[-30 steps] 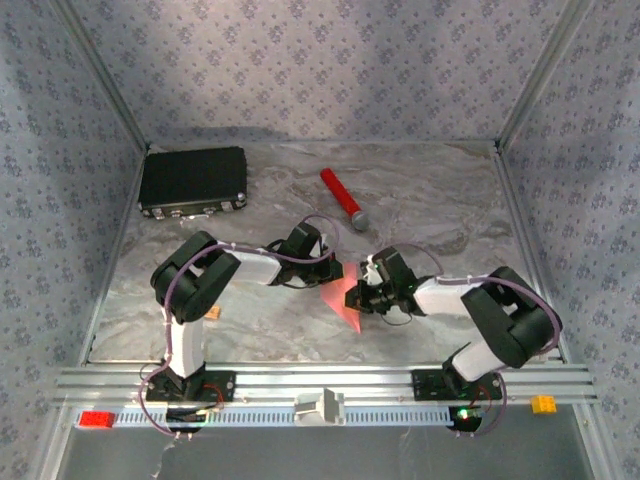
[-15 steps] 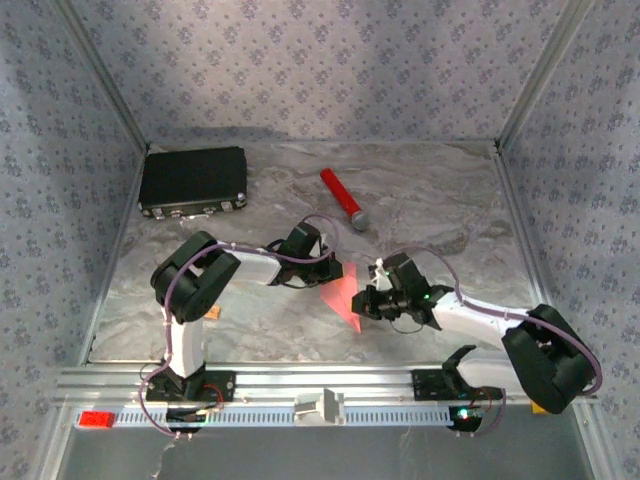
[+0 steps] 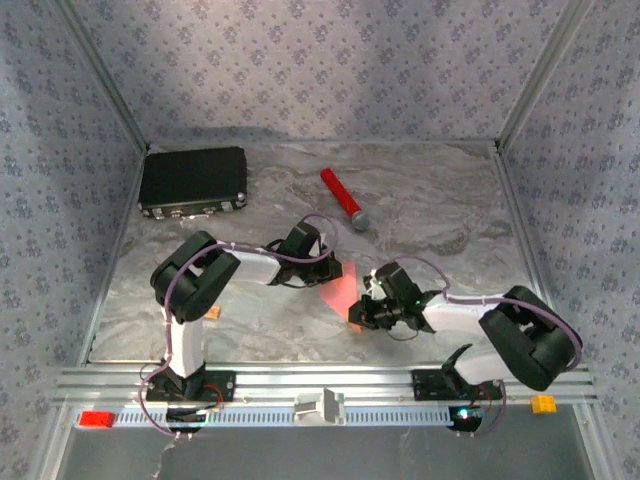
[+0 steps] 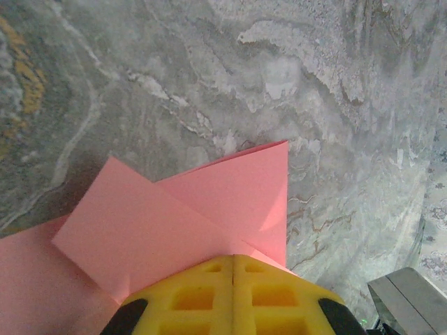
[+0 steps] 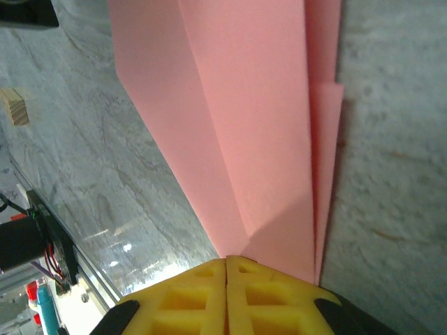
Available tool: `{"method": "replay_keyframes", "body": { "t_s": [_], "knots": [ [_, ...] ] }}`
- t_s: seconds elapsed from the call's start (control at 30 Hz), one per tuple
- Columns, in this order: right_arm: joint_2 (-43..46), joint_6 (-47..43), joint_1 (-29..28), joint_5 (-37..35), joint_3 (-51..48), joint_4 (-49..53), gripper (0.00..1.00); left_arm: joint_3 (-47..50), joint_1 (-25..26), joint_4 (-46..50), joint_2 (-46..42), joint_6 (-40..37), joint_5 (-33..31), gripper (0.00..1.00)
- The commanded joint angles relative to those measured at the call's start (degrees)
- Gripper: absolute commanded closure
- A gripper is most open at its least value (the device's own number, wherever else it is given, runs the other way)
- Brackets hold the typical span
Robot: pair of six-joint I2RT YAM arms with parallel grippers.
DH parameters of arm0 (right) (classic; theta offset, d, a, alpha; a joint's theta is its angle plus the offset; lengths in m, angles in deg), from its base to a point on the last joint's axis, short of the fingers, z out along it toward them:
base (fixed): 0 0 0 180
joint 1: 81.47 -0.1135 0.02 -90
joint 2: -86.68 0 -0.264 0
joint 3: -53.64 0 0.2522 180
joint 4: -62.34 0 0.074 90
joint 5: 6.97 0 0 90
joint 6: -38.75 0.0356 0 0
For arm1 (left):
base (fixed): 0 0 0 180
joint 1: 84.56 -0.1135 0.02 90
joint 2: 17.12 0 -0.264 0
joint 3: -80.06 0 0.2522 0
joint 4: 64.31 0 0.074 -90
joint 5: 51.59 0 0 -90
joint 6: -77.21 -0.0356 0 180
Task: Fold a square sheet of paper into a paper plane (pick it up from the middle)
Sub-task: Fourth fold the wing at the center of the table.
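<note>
Right gripper (image 5: 227,262): yellow fingers pressed together, tips down on the near end of the paper (image 5: 258,125). Can't tell if a layer is caught between them or they're just pinning it flat. Long creases run straight ahead from the tips. Several layers are stacked, with a narrower flap edge showing just right of the tips.

Left gripper (image 4: 232,258): fingers also pressed together, tips on the paper's opposite end. Same doubt about pinch vs. press. Just ahead of its tips two flaps overlap: one corner points ahead and right, the other slants off left.

From above, the grippers face each other with the paper flat on the table (image 3: 430,215) between them, touching both.

Progress, my read:
- Done: the sheet is no longer a plain square. Diagonal flaps are folded in and at least one long crease is set.
- Left: no finished dart yet. The layers are folded in half into a narrow taper and a wing flap is being folded over. I'd guess the centre fold is made and the wing folds are under way. Call it past midway.

Further out: small wood block (image 5: 14,106) well off to the right gripper's left. Red tube with grey tip (image 3: 342,199) lies beyond the left gripper, well apart. Black case (image 3: 193,180) is further back and left, untouched.
</note>
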Motion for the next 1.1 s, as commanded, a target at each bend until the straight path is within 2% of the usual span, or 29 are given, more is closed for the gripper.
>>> {"method": "replay_keyframes", "body": {
  "t_s": [0.0, 0.27, 0.43, 0.53, 0.63, 0.87, 1.07],
  "knots": [
    [3.1, 1.0, -0.7, 0.6, -3.4, 4.4, 0.92, 1.9, -0.8, 3.7, 2.4, 0.0, -2.7, 1.0],
    [15.3, 1.3, -0.2, -0.4, -7.0, 12.3, 0.91, 2.0, -0.7, 2.7, 2.6, 0.6, -2.4, 1.0],
    [25.1, 1.9, 1.5, -1.3, -4.0, 16.9, 0.89, 2.2, -0.6, 2.4, 2.3, 1.0, -2.2, 1.0],
    [26.8, 1.6, 3.7, -3.3, -2.7, 16.6, 0.86, 2.6, -0.5, 2.0, 1.5, 1.3, -2.6, 1.0],
    [22.4, 0.9, 5.6, -2.4, -0.7, 14.4, 0.88, 2.9, -0.5, 1.9, 0.9, 1.7, -3.0, 1.0],
    [7.3, 3.3, 4.2, -0.7, 3.4, 1.6, 0.9, 3.5, -0.5, 1.2, 0.7, 2.3, -3.2, 1.0],
    [-2.6, 2.4, 3.0, -0.1, 7.3, -0.2, 0.91, 3.3, -0.4, 0.9, 0.8, 2.3, -3.0, 1.0]
  ]
}}
